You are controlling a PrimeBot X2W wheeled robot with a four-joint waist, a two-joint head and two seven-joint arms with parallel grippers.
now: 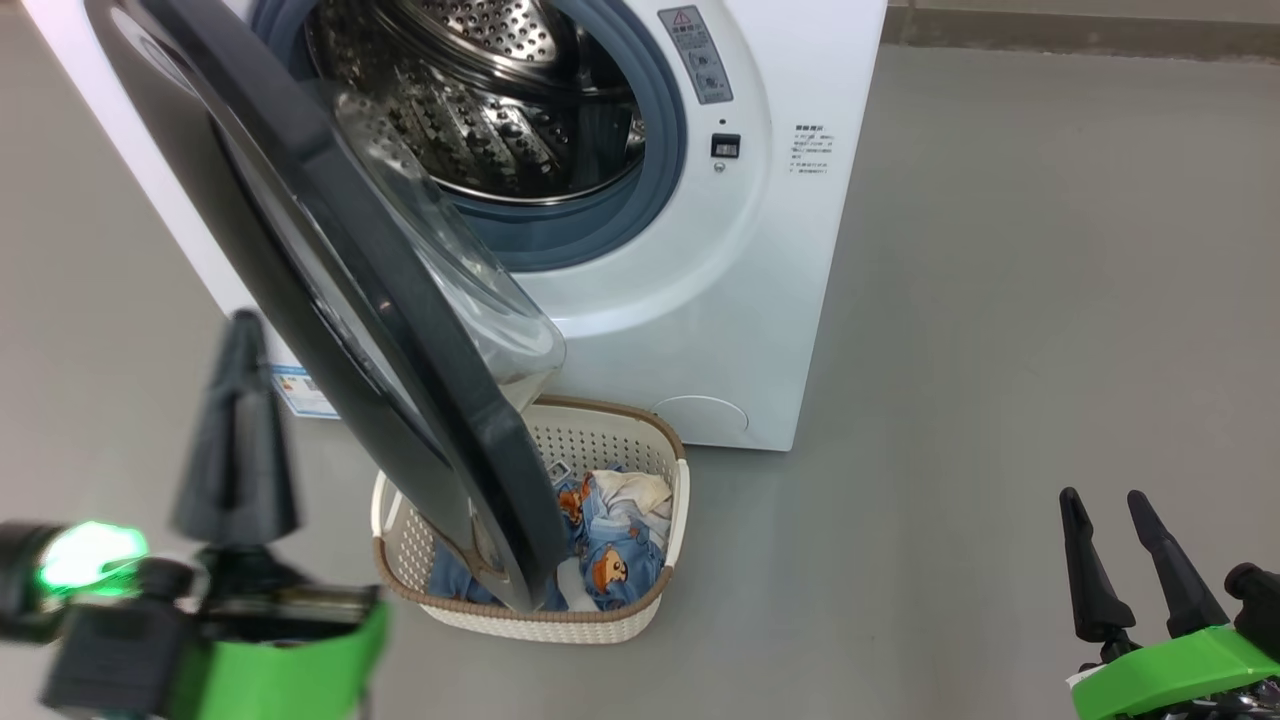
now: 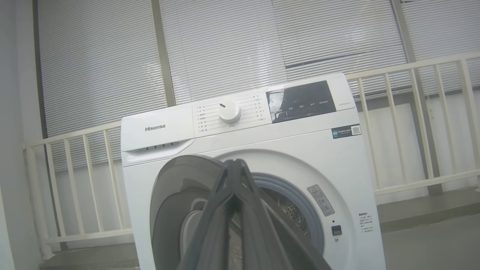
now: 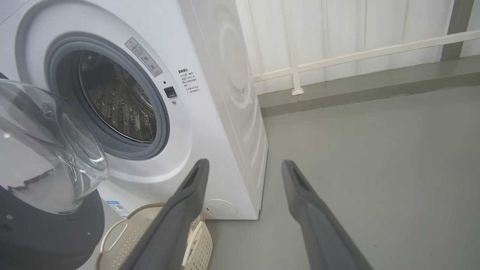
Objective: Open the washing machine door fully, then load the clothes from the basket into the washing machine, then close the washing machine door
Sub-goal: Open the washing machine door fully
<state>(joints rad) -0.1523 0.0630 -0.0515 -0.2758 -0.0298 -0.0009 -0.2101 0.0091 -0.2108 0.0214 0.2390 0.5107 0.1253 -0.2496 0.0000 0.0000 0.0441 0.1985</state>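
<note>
The white washing machine (image 1: 700, 300) stands at the top of the head view, its steel drum (image 1: 480, 90) exposed. The washing machine door (image 1: 300, 260) is swung partway out, and its lower edge hangs over the basket (image 1: 640, 440) on the floor. Blue bear-print clothes (image 1: 615, 545) lie in the basket. My left gripper (image 1: 240, 330) is left of the door and apart from it, fingers pressed together on nothing; they meet at a point in the left wrist view (image 2: 234, 162). My right gripper (image 1: 1103, 497) is low at the right, open and empty.
Grey floor (image 1: 1000, 350) spreads wide to the right of the machine. Behind the machine runs a cream railing (image 2: 412, 67) with window blinds beyond. In the right wrist view the door's glass bowl (image 3: 48, 157) bulges at the left, above the basket (image 3: 150, 232).
</note>
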